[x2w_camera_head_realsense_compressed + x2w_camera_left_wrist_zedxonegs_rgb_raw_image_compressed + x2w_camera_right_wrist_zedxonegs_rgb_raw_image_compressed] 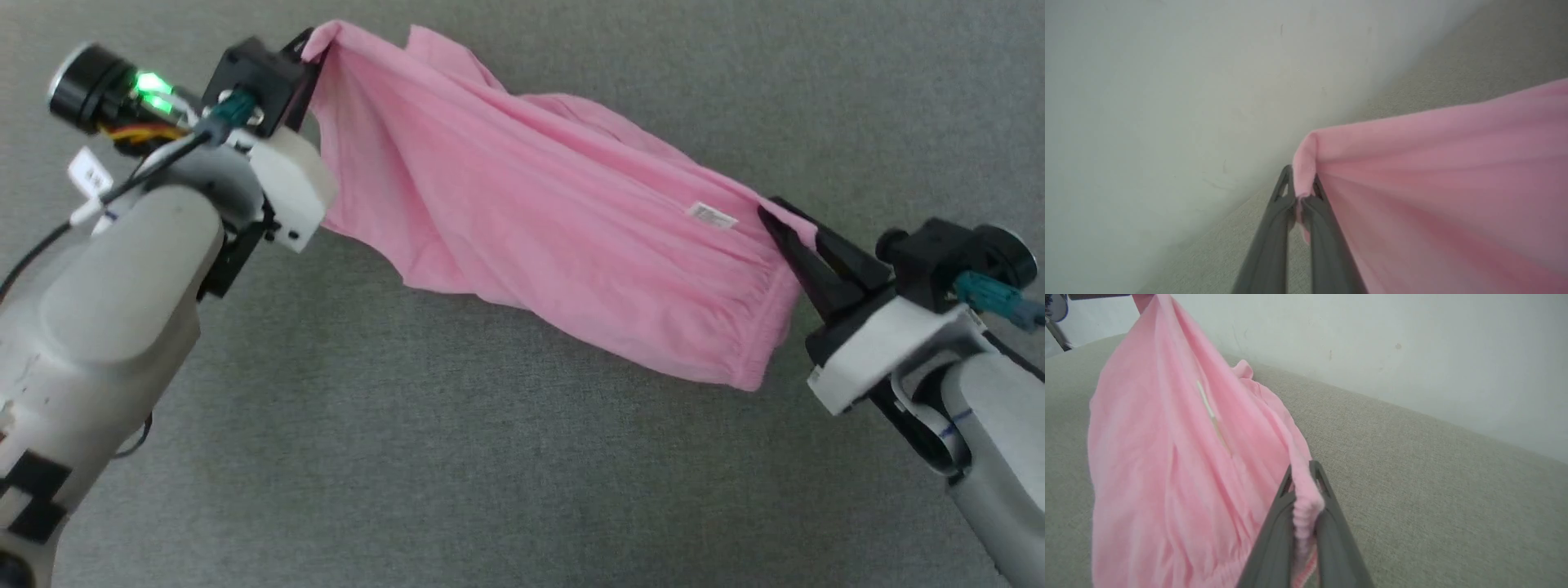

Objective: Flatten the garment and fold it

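The pink shorts (539, 229) hang stretched in the air between my two grippers, above the grey surface. My left gripper (314, 49) is shut on one corner of the cloth at the upper left; the left wrist view shows its fingers (1267, 241) pinching a pink edge (1303, 163). My right gripper (775, 220) is shut on the gathered elastic waistband at the right, and the right wrist view shows the ruffled band (1305, 494) squeezed between the dark fingers (1274, 539). A small white label (712, 215) sits near the waistband. The cloth sags and creases in the middle.
A grey fabric-covered surface (490, 457) spreads under the hanging garment. A pale wall (1412, 347) rises at its far edge. My pale forearms (106, 302) stand at the lower left and lower right.
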Tool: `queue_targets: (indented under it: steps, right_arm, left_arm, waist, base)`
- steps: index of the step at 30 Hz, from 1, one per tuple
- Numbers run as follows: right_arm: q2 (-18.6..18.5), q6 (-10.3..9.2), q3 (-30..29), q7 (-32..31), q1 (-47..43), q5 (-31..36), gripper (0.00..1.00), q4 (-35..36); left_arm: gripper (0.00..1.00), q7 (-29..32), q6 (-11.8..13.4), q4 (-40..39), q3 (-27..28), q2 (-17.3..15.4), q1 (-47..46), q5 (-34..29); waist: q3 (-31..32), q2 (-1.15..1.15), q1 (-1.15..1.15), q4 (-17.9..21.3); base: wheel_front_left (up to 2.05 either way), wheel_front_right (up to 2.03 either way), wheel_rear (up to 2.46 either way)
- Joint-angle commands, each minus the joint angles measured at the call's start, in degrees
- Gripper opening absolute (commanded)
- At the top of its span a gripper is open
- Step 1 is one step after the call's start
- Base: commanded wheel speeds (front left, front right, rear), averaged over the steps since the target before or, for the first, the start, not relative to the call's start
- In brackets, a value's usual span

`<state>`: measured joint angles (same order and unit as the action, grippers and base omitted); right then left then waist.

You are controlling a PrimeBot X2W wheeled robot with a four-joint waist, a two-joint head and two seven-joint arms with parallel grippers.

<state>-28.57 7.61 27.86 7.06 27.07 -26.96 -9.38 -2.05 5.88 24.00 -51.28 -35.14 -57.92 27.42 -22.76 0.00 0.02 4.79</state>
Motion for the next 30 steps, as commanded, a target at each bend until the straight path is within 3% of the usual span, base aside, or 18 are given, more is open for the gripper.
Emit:
queue_targets:
  steps: [1, 10, 16, 18, 19, 20, 21, 30]
  right_arm:
    - [0.82, -0.12, 0.34, -0.2, 2.35, 1.09, 0.0, -1.74]
    - [3.23, -0.12, 8.03, -3.42, 11.07, 2.21, 0.0, -10.1]
    - [2.94, -0.12, 11.31, -3.99, 13.32, -0.03, 0.0, -11.18]
    - [3.17, -0.12, 11.15, -2.84, 13.42, -0.85, 0.5, -10.63]
    - [3.08, -0.12, 11.05, -2.32, 13.38, -0.79, 1.0, -10.26]
    - [2.97, -0.12, 10.73, -1.83, 13.21, -0.7, 1.0, -9.85]
    - [2.87, -0.12, 10.22, -1.19, 12.87, -0.65, 1.0, -9.22]
    - [2.37, -0.12, -0.68, 1.3, 5.13, 2.39, 1.0, 0.4]
  left_arm:
    - [0.0, 0.26, -1.24, 3.36, -0.92, 1.43, -2.63, -1.18]
    - [0.0, 0.84, -7.88, 21.39, -4.85, 6.27, -9.14, -3.09]
    - [0.0, 1.69, -11.11, 29.3, -7.0, 9.38, -10.76, -2.88]
    - [0.0, 1.55, -11.7, 31.55, -7.41, 10.03, -10.72, -2.48]
    - [0.08, 1.31, -11.96, 32.45, -7.6, 10.33, -10.64, -2.27]
    - [0.51, 1.01, -12.15, 33.33, -7.59, 10.6, -10.62, -1.9]
    - [1.0, 0.48, -12.29, 33.96, -7.64, 10.95, -10.63, -1.69]
    - [1.0, -2.62, -13.11, 36.99, -7.28, 11.22, -14.95, 0.35]
  waist:
    - [-6.15, 0.0, -0.02, 4.22]
    - [-8.33, 0.0, -0.02, 7.22]
    - [-7.63, 0.0, -0.02, 7.27]
    - [-6.83, 0.0, -0.02, 7.25]
    - [-6.33, 0.0, -0.02, 7.14]
    - [-5.75, 0.0, -0.02, 6.97]
    - [-4.99, 0.0, -0.02, 6.65]
    - [1.32, 0.0, -0.02, 3.96]
  base:
    - [0.0, 0.0, 0.0]
    - [0.0, 0.0, 0.0]
    - [0.0, 0.0, 0.0]
    - [0.0, 0.0, 0.0]
    - [0.0, 0.0, 0.0]
    - [0.0, 0.0, 0.0]
    - [0.0, 0.0, 0.0]
    - [0.0, 0.0, 0.0]
